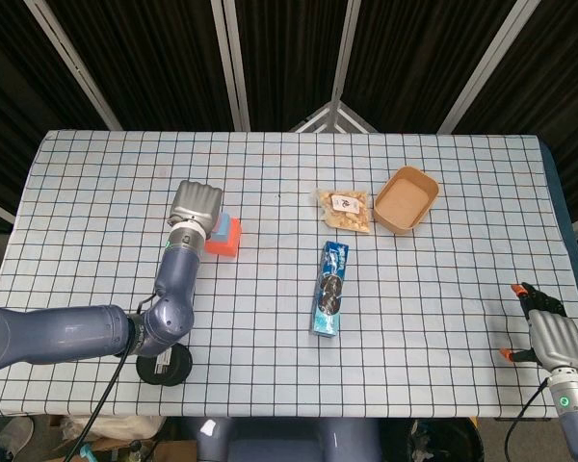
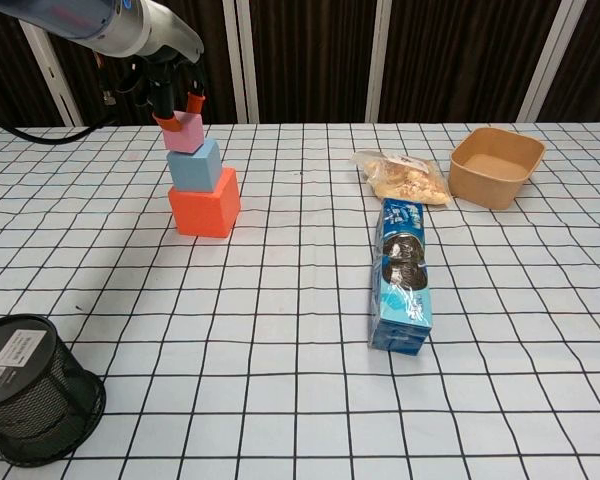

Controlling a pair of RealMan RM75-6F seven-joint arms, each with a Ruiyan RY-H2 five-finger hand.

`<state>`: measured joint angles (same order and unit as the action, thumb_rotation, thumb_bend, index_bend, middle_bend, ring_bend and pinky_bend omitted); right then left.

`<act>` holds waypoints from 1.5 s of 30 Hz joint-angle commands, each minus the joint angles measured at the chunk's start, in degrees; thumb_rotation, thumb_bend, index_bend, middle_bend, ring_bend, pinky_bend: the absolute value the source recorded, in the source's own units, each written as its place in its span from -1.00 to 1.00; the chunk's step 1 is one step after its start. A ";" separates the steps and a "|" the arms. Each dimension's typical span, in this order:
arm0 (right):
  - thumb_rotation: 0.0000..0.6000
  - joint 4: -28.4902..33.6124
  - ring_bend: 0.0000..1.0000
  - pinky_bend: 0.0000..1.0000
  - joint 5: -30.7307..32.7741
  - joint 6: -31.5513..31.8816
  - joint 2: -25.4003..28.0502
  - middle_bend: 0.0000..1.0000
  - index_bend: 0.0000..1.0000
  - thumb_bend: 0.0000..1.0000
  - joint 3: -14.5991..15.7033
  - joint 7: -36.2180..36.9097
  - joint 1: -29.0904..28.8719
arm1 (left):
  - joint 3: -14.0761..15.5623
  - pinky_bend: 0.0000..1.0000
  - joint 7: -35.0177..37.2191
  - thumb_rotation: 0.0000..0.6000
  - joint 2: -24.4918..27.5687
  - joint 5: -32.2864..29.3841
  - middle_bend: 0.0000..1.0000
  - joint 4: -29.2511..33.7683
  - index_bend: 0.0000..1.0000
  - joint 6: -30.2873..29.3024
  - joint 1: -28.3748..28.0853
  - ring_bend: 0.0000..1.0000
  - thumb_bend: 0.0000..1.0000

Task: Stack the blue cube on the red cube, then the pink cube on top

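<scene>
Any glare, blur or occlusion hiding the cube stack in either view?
Head view: sharp and evenly lit, but the left hand covers the pink cube. Chest view: the pink cube, blue cube and red cube show crisply, with soft shadows and no glare.

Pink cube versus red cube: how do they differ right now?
The pink cube is smaller than the red cube. The pink cube sits atop the blue cube, with the left robot hand on it; the red cube rests on the table, untouched. Both are upright.
</scene>
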<state>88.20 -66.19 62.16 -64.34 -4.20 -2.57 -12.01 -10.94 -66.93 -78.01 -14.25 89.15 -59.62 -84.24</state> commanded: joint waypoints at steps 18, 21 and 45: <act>1.00 -0.19 -0.90 -0.85 0.28 -0.22 -0.23 -0.91 -0.93 -0.81 -0.04 -0.35 -0.18 | -1.93 0.42 -1.72 1.00 -0.72 1.26 0.67 -0.82 -0.22 -0.55 1.61 0.33 -0.14; 1.00 -0.20 -0.90 -0.85 0.30 -0.29 -0.28 -0.91 -0.93 -0.81 0.02 -0.42 -0.19 | -2.21 0.42 -2.03 1.00 -0.76 1.24 0.67 -0.69 -0.22 -0.75 1.74 0.33 -0.14; 1.00 -0.03 -0.90 -0.85 -0.16 -0.08 0.11 -0.91 -0.93 -0.81 0.02 0.46 -0.01 | -4.06 0.42 -3.88 1.00 -2.01 1.90 0.67 -0.48 -0.22 -2.00 2.37 0.33 -0.14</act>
<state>88.18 -66.34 62.08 -64.22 -4.18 -2.11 -12.02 -14.99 -70.81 -80.01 -12.35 88.67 -61.61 -81.87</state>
